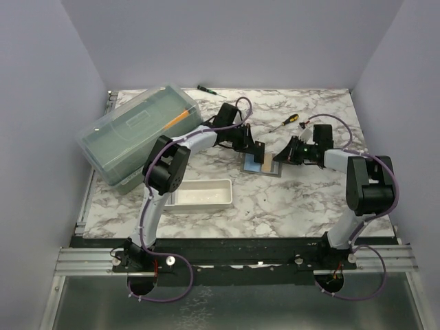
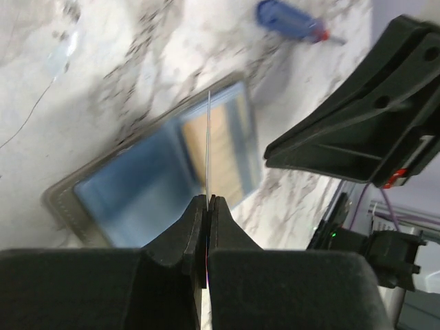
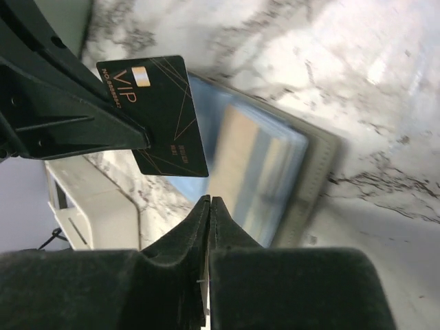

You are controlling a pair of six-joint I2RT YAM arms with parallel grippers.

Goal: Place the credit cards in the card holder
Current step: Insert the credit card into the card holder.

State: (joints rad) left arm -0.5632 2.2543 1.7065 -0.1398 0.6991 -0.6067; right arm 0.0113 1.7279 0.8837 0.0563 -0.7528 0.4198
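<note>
Plainly, the left gripper (image 2: pixel 207 205) is clamped on a black VIP card (image 3: pixel 161 117), which hangs over the open card holder (image 2: pixel 137 185). Whether the card's lower edge touches the holder I cannot tell. The holder lies flat on the marble table (image 1: pixel 309 206), and a tan card (image 2: pixel 227 158) already shows in one half of it. The right gripper (image 3: pixel 210 203) hovers over the holder's other side, fingers pressed together with nothing between them.

The step in hand, I judge, is slotting the VIP card into a pocket. Doing it well means squaring the card's leading edge to the pocket mouth, tipping it shallow and sliding slowly. The right gripper's closed fingers could pin the holder's free edge so it does not skate.

The main obstruction is the right gripper itself, crowding the card above the holder. A screwdriver (image 2: pixel 289 20) lies just beyond the holder. A white tray (image 1: pixel 206 205) sits nearer the arm bases than the holder, and a greenish lidded box (image 1: pixel 134 134) stands well to its left. Neither is in the way.
</note>
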